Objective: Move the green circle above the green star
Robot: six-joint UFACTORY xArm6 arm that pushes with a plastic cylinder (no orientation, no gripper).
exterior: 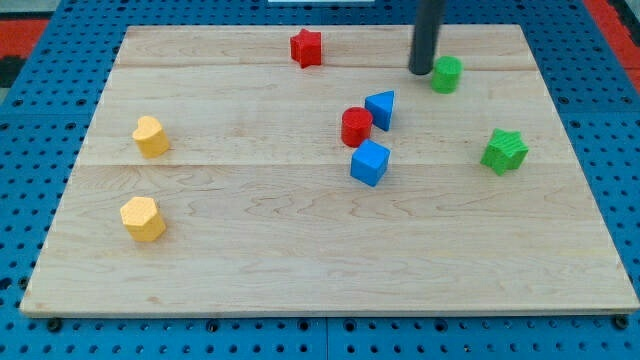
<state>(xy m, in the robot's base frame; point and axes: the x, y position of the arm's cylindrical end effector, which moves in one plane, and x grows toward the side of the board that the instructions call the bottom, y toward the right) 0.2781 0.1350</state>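
The green circle point(446, 74) is a short green cylinder near the view's top right on the wooden board. The green star point(505, 150) lies lower and further to the view's right of it. My tip point(421, 71) comes down from the view's top and stands just to the left of the green circle, touching or almost touching its left side.
A red star point(306, 47) lies at the top centre. A red cylinder point(356, 127), a blue triangle point(381, 109) and a blue cube point(369, 162) cluster at the centre. Two yellow blocks point(150, 136) point(143, 218) lie at the left. The board's right edge point(585, 160) runs near the green star.
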